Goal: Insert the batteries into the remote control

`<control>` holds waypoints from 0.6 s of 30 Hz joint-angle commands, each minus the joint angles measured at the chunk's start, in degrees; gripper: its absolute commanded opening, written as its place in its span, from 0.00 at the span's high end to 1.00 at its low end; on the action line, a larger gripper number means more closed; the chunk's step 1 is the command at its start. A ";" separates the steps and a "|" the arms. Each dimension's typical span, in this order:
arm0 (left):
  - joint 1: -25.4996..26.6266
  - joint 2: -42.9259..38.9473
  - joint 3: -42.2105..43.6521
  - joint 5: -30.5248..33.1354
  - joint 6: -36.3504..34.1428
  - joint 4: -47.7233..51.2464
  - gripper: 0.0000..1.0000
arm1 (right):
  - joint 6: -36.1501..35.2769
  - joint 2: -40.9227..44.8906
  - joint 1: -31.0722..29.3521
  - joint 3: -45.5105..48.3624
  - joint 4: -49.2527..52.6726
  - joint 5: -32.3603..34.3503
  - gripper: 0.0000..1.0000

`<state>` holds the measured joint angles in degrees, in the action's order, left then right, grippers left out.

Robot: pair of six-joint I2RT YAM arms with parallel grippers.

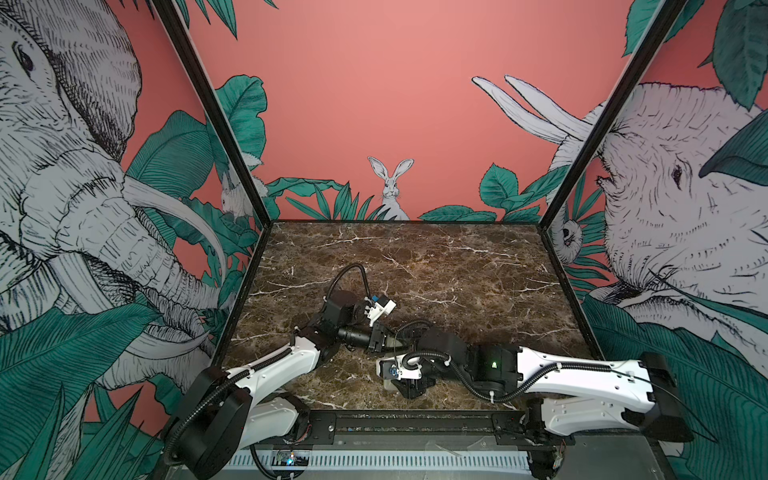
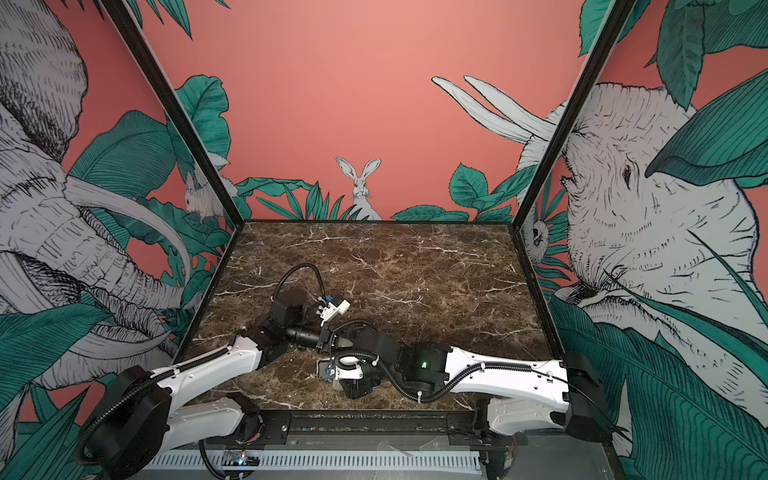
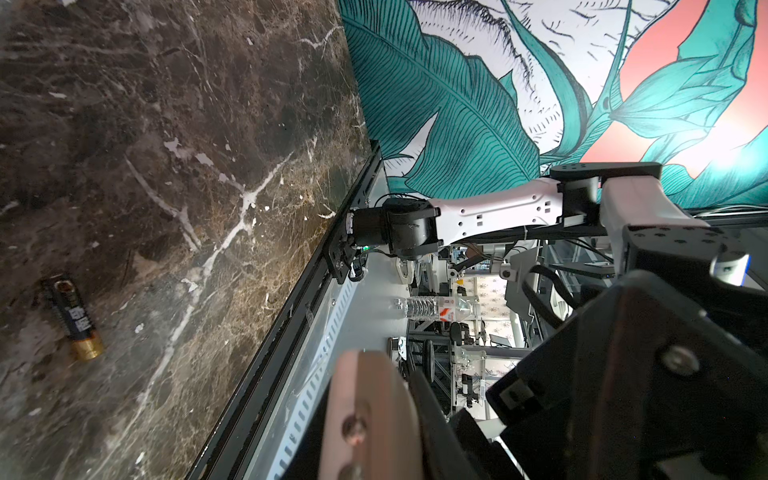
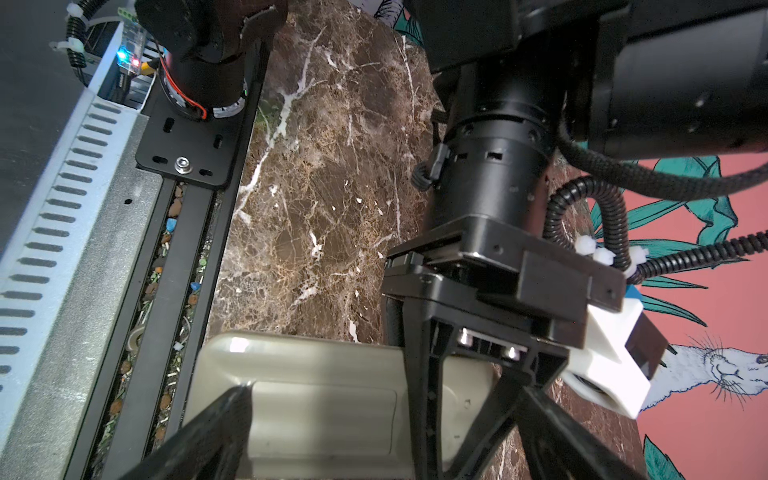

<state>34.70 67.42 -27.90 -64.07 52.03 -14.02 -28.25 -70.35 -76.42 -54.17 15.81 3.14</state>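
Note:
The remote control (image 4: 324,407) is back up, showing its greyish-beige back with the battery cover in place. My right gripper (image 4: 384,384) stands open over it, one fingertip (image 4: 237,399) near each end of the cover; contact cannot be told. In both top views the remote is a pale patch (image 1: 388,384) under the right gripper (image 1: 409,390), near the table's front edge. My left gripper (image 4: 432,457) holds the remote, and its closed fingers reach across the remote's back. A dark battery (image 3: 77,320) with a gold end lies loose on the marble.
A black rail (image 1: 415,419) and a white slotted duct (image 1: 374,459) run along the table's front edge. Patterned walls close the other three sides. The two arms (image 1: 291,357) cross close together at the front middle. A water bottle (image 3: 436,309) stands beyond the table.

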 commanded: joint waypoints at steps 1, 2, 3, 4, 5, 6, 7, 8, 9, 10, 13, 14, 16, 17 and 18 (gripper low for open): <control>-0.06 -1.32 0.02 -1.10 0.46 -1.61 1.00 | 0.81 -0.90 -0.22 -0.73 3.24 -2.84 0.01; -0.04 -1.32 -0.11 -1.12 0.45 -1.60 1.00 | 0.87 -0.97 -0.22 -0.74 3.24 -2.92 0.01; -0.02 -1.24 -0.02 -1.15 0.44 -1.61 1.00 | 0.92 -1.08 -0.22 -0.81 3.30 -3.00 0.01; 0.00 -1.23 0.00 -1.17 0.36 -1.50 1.00 | 0.91 -1.13 -0.21 -0.93 3.31 -3.09 0.01; -0.01 -1.18 0.03 -1.19 0.35 -1.46 1.00 | 0.92 -1.24 -0.22 -0.93 3.46 -3.14 0.01; -0.04 -1.22 -0.02 -1.16 0.35 -1.52 1.00 | 0.96 -1.30 -0.22 -1.00 3.49 -3.21 0.01; -0.07 -1.16 0.04 -1.15 0.24 -1.53 1.00 | 1.00 -1.32 -0.22 -1.02 3.53 -3.29 0.01; -0.03 -1.15 0.01 -1.16 0.26 -1.56 1.00 | 1.00 -1.37 -0.22 -1.09 3.60 -3.36 0.01; -0.06 -1.13 0.03 -1.16 0.26 -1.56 1.00 | 1.00 -1.41 -0.21 -1.07 3.61 -3.48 0.01; -0.05 -1.14 -0.07 -1.19 0.24 -1.58 1.00 | 1.00 -1.45 -0.17 -1.08 3.62 -3.61 0.01; -0.05 -1.12 -0.20 -1.12 0.25 -1.55 1.00 | 1.09 -1.42 -0.13 -1.07 3.62 -3.90 0.01; -0.02 -1.06 -0.18 -1.11 0.26 -1.62 1.00 | 1.17 -1.38 -0.13 -1.11 3.63 -3.99 0.01; -0.03 -0.93 -0.20 -1.11 0.25 -1.70 1.00 | 1.18 -1.31 -0.13 -1.02 3.61 -4.10 0.01; -0.01 -0.93 -0.22 -1.12 0.18 -1.63 1.00 | 1.18 -1.37 -0.13 -1.01 3.65 -4.10 0.01; -0.01 -0.85 -0.16 -1.12 0.26 -1.62 1.00 | 1.13 -1.39 -0.13 -0.98 3.73 -4.14 0.01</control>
<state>34.74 67.44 -27.90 -64.07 51.37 -13.23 -27.40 -70.87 -76.23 -54.41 16.16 2.28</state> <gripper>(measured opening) 0.245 0.992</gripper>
